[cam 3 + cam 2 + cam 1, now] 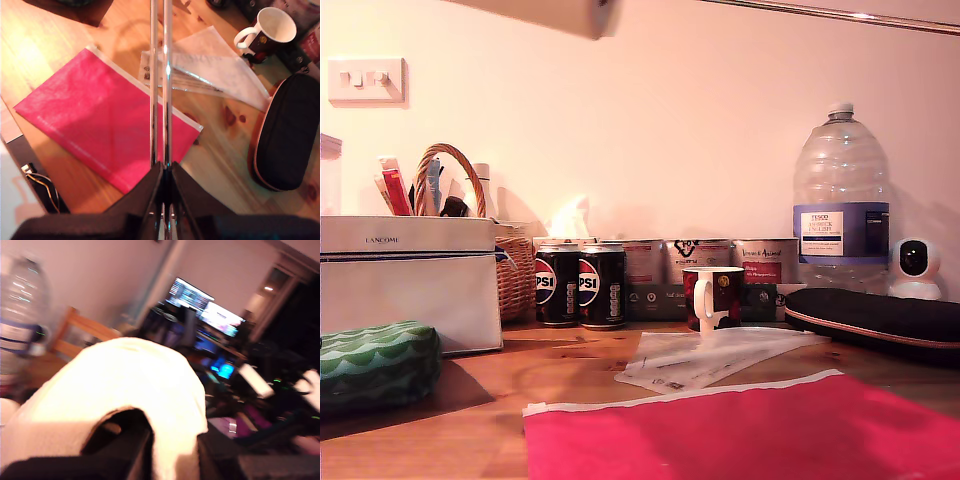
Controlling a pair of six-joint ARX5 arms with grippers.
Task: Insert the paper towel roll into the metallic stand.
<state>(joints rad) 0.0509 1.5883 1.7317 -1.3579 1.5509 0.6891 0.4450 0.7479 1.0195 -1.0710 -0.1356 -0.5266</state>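
Overhead, the paper towel roll (pixel 545 14) lies nearly level along the exterior view's top edge, its end facing that view's right, mostly cut off. My first hand (pixel 150 450) clasps it; that view is blurred. The metallic stand (pixel 161 85) has its two rods clamped in my second hand (pixel 164 200), long axis running away from the hand above the wooden tabletop (pixel 560 355); its ring base is out of sight. In the exterior view's upper right one thin shiny rod (pixel 840 13) slants. Below lie a red envelope (pixel 100 115), mug (pixel 713 297), and black case (pixel 290 135).
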